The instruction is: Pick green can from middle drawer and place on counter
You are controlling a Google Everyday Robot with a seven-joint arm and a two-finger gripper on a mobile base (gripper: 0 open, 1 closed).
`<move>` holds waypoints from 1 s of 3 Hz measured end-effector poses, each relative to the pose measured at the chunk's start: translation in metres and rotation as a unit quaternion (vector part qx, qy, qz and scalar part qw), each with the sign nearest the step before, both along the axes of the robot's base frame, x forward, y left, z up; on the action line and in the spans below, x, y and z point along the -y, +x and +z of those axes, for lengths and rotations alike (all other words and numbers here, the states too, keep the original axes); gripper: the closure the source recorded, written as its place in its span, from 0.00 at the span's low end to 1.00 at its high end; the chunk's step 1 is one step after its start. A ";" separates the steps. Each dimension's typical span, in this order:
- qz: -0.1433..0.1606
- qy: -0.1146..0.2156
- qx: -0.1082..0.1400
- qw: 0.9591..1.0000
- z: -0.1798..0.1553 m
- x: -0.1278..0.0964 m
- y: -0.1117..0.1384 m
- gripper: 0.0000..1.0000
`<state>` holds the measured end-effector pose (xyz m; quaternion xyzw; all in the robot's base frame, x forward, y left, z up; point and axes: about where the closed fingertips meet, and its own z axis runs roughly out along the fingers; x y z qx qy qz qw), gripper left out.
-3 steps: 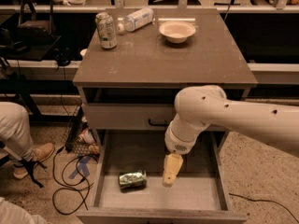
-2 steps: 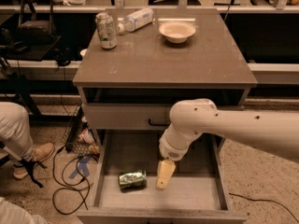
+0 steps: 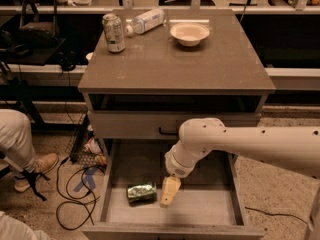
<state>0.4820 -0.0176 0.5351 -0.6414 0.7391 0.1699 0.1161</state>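
The green can (image 3: 141,192) lies on its side on the floor of the open middle drawer (image 3: 200,211), left of centre. My gripper (image 3: 168,192) hangs from the white arm inside the drawer, just to the right of the can and close to it, pointing down at the drawer floor. The counter (image 3: 175,59) is the flat grey-brown top of the cabinet above the drawer.
On the counter stand a pale can with a reddish top (image 3: 113,32), a plastic bottle lying on its side (image 3: 146,21) and a white bowl (image 3: 189,33). A person's leg and shoe (image 3: 30,166) and cables (image 3: 75,189) are on the floor at left.
My gripper has moved left inside the drawer, closer to the green can. The can has not moved.
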 end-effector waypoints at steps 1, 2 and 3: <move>-0.005 -0.011 0.004 1.000 -0.005 0.001 0.001 0.00; 0.004 -0.012 0.019 1.000 -0.031 -0.006 0.010 0.00; 0.025 0.000 0.020 0.999 -0.069 -0.018 0.019 0.00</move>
